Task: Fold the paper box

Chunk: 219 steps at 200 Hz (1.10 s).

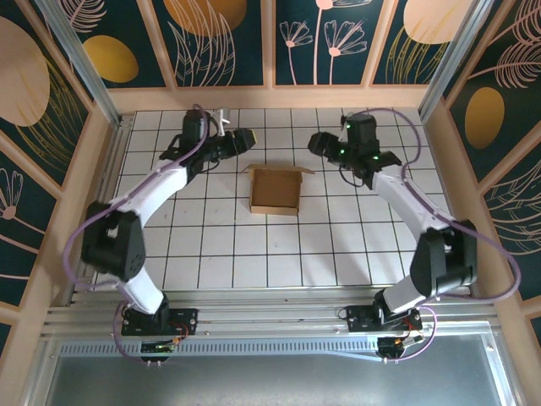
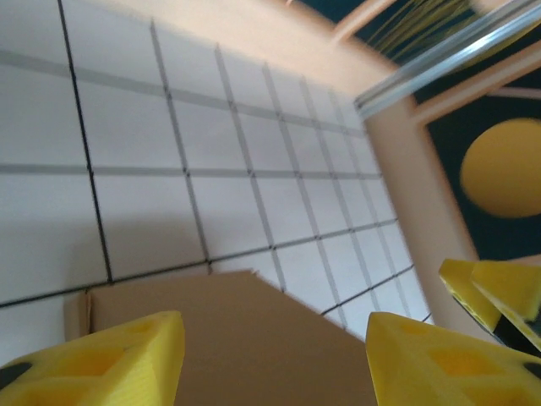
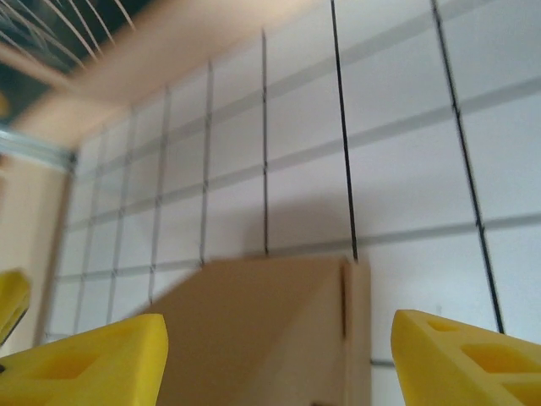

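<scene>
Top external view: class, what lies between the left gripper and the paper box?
Bare tiled table; in the top external view nothing sits between the left gripper and the paper box.

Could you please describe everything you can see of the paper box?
The paper box is plain brown cardboard, already formed into a small squarish open-topped tray with upright walls; small flaps stick out at its two far corners. It sits flat on the white tiled table, about mid-table, and nothing else appears to touch it.

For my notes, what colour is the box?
Plain brown cardboard; the box shows best from the top view.
</scene>
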Motion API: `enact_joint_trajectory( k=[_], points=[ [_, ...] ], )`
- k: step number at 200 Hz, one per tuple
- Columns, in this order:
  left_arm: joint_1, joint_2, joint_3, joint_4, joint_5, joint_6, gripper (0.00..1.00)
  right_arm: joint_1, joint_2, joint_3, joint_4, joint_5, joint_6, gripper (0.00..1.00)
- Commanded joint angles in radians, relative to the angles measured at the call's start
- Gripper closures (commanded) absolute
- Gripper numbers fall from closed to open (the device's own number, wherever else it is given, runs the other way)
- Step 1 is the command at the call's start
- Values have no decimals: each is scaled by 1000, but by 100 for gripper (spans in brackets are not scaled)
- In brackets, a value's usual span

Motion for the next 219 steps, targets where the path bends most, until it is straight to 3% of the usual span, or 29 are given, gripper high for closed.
enact_joint_trajectory(
  k=[1,42,115,144,172,201,219],
  points=[
    [-5,44,3,-95,97,40,41,33,8,-54,-23,-172,8,30],
    [-5,41,-131,-104,-6,103,45,51,6,-166,24,-118,11,37],
    [-17,73,-371,36,-62,110,57,152,25,-401,152,168,-73,40],
    [-32,102,-422,62,-98,113,58,176,70,-461,224,199,-66,41],
    [-39,82,-421,60,-86,130,57,182,45,-403,164,200,-68,41],
    [-38,0,-396,45,-104,141,49,179,-80,-349,205,139,-7,40],
    [-38,-25,-380,64,-93,124,48,172,-71,-320,255,70,40,40]
  ],
)
